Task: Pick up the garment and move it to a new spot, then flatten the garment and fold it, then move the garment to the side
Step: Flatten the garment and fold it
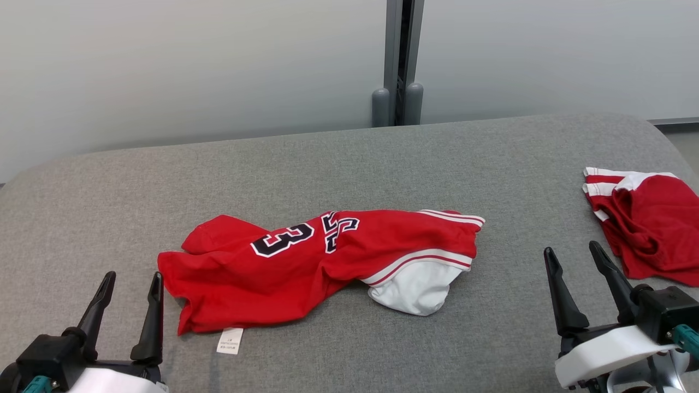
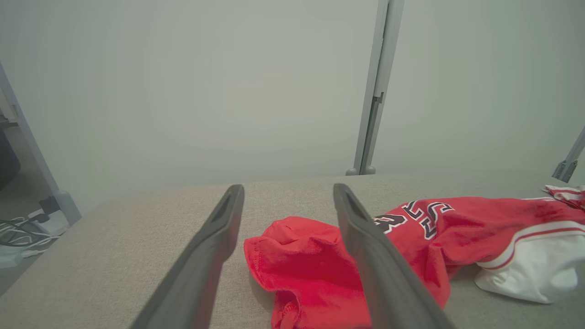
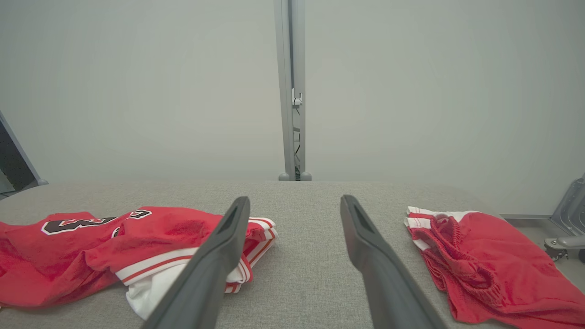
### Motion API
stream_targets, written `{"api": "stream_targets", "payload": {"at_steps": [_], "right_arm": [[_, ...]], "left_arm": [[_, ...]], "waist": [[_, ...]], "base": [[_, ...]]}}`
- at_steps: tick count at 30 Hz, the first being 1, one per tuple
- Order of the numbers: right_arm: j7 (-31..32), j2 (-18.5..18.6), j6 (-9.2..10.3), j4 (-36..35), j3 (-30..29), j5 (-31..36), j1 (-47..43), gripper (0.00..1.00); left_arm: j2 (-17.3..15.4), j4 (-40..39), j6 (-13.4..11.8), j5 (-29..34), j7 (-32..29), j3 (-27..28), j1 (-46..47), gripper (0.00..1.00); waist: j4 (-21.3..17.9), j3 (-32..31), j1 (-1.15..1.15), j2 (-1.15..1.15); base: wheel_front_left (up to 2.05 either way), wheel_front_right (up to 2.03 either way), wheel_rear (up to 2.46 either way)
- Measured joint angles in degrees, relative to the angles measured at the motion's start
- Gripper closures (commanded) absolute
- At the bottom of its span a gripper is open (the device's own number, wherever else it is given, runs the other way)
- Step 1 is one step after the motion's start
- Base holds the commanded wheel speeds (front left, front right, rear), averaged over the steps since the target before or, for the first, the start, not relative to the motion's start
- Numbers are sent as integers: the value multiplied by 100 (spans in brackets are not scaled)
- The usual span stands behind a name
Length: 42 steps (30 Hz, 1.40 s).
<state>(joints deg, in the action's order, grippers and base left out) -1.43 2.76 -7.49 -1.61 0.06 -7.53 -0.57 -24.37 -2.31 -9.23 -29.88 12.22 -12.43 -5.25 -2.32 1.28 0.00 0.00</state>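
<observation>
Head view sets both arms low at the near edge of the grey padded table (image 1: 349, 164). The wrists are cut off by the frame and the fingers point up and away across the cloth. There are 2 grippers, each with 2 long dark fingers.

The left gripper (image 1: 135, 274) has its fingers spread wide, with nothing between them and nothing grasped. The red jersey (image 1: 306, 262) lies just to its right and a little ahead, crumpled on the table, its nearest hem corner just beside the inner finger. In the left wrist view the left gripper (image 2: 288, 188) is equally parted. The jersey (image 2: 301, 260) shows past the 2 fingers and runs off to the right, apart from both.

The right gripper (image 1: 570, 248) is also released, jaws wide and empty. In the right wrist view the right gripper (image 3: 295, 199) frames bare table. The jersey (image 3: 91, 246) lies ahead to its left, with its white-striped end behind the left finger. A second red garment (image 3: 493, 265) lies ahead to its right, apart from the finger.

That makes 2 red garments. The jersey sits between the 2 grippers and bears a black numeral 3 edged in white. The second red garment (image 1: 655, 229) is bunched at the table's right edge. 1 white care label (image 1: 230, 340) lies at the jersey's near hem, to the right of the left gripper. Beyond the table stands 1 grey post (image 1: 397, 60) against a pale wall.
</observation>
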Motion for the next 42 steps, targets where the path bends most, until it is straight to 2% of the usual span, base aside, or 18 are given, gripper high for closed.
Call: {"api": "stream_targets", "payload": {"at_steps": [5, 10, 13, 16, 23, 24, 25, 30, 35, 38, 42], "right_arm": [[2, 1, 0, -32, -19, -3, 3, 0], [25, 1, 0, -85, 25, -1, 50, 0], [22, -1, 0, -75, 71, -12, 136, 0], [-4, 0, 0, -53, 119, -43, 149, 0], [-66, 0, 0, 10, 122, -90, 283, 0], [-94, 1, 0, 23, 112, -96, 293, 0], [-103, 0, 0, 29, 109, -98, 310, 0], [-156, 1, 0, 64, 77, -99, 361, 0], [-168, 1, 0, 73, 0, -100, 359, 0], [-171, 0, 0, 69, -91, -100, 350, 0], [-180, 1, 0, 52, -141, -103, 326, 0]], "left_arm": [[-19, 81, 70, -77, -223, -131, 106, 0], [-25, 366, 330, -283, -1133, -558, 337, 0], [-7, 725, 453, -394, -1382, -668, 504, 0], [13, 1162, 526, -476, -1430, -680, 689, 0], [101, 2145, 893, -606, -1302, -664, 1208, 2], [116, 2270, 939, -616, -1271, -676, 1284, 60], [132, 2373, 983, -645, -1277, -688, 1343, 100], [130, 2621, 1127, -681, -1192, -682, 1551, 100], [103, 2242, 1117, -724, -1080, -609, 1557, 100], [41, 1575, 991, -792, -1134, -536, 1457, 100], [-87, 526, 680, -794, -1368, -492, 1012, 100]], "waist": [[21, 52, 0, 0], [34, 194, 0, 0], [9, 317, 0, 0], [-46, 445, 0, 0], [-200, 757, 0, 0], [-219, 791, 0, 0], [-235, 820, 0, 0], [-258, 877, 0, 0], [-204, 849, 0, 0], [-113, 813, 0, 0], [27, 739, -1, 0]], "base": [[0, 0, 0], [0, 0, 0], [0, 0, 0], [0, 0, 0], [0, 0, 0], [0, 0, 0], [0, 0, 0], [0, 0, 0], [0, 0, 0], [0, 0, 0], [0, 0, 0]]}}
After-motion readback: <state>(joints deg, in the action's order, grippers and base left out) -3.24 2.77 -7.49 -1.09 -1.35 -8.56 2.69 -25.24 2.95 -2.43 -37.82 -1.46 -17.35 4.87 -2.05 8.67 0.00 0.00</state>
